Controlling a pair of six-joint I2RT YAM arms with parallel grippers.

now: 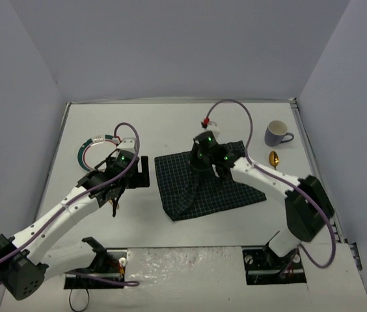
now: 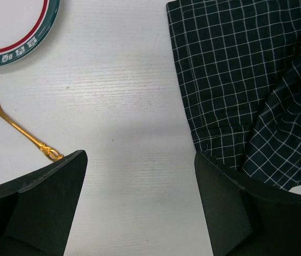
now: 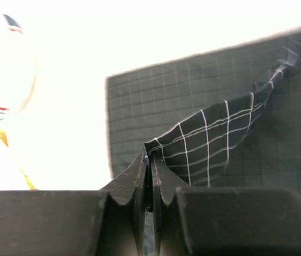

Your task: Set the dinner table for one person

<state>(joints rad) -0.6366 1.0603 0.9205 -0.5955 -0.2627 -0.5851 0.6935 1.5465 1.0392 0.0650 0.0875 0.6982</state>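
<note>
Right gripper (image 3: pixel 149 160): clamped tight on a raised fold of checked cloth (image 3: pixel 209 133).
Left gripper (image 2: pixel 140 157): jaws wide, empty; fork (image 2: pixel 17 128) at 9 o'clock.

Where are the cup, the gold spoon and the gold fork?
cup (image 1: pixel 274 138): top view, on its outer wall.
gold spoon (image 1: pixel 273 158): top view, on its bowl.
gold fork (image 2: pixel 20 129): left wrist view, on its handle.
</note>
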